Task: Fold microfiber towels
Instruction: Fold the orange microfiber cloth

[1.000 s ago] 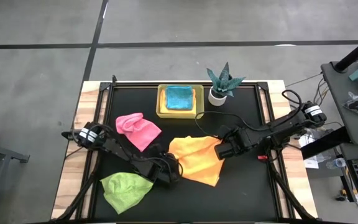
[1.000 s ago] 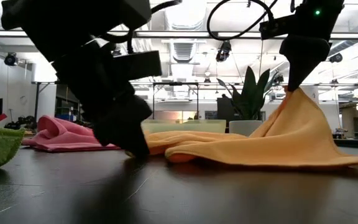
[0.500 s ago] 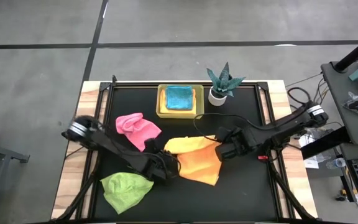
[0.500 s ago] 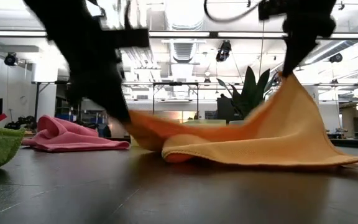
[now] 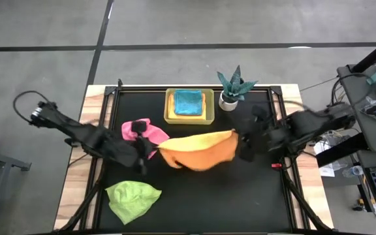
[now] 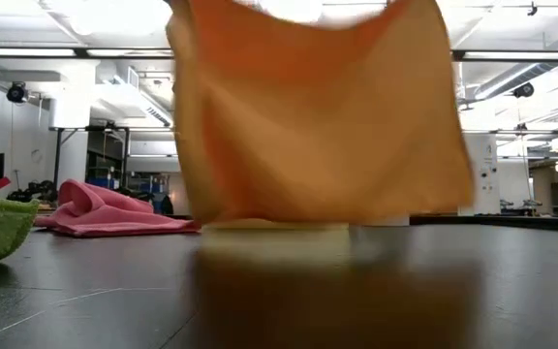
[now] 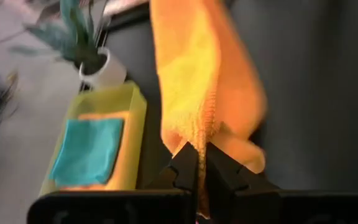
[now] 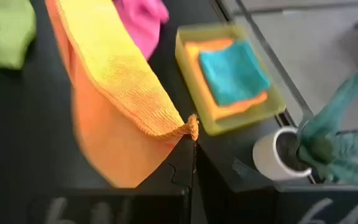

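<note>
An orange-yellow towel (image 5: pixel 198 150) hangs spread between my two grippers above the middle of the table and fills the low view (image 6: pixel 318 116). My left gripper (image 5: pixel 154 151) is shut on its left end and my right gripper (image 5: pixel 239 145) on its right end. A pink towel (image 5: pixel 145 132) lies crumpled at the left, and a lime green towel (image 5: pixel 132 198) lies near the front left. A folded turquoise towel (image 5: pixel 188 102) rests on a folded orange one (image 8: pixel 229 104) inside the yellow tray (image 5: pixel 189 119). My left gripper pinches a top corner of the orange-yellow towel (image 7: pixel 197 138) between its two fingertips, coming from the table's left and slanting down. The cloth hangs below the hold. My right gripper pinches the opposite top corner (image 8: pixel 191 127) between its fingertips, coming from the table's right and slanting down. The top edge runs with a slight sag between the two holds, and the towel hangs off the table.
A small teal spiky plant in a white pot (image 5: pixel 232 91) stands right of the tray at the table's far side. Bare black tabletop (image 5: pixel 240 196) lies under the towel and toward the front right.
My left gripper has taken hold of the orange-yellow towel's left end at the table and risen, going toward the left edge. My right gripper has risen too. The towel, which lay crumpled with one corner raised, is lifted off the table and hangs spread between them.
</note>
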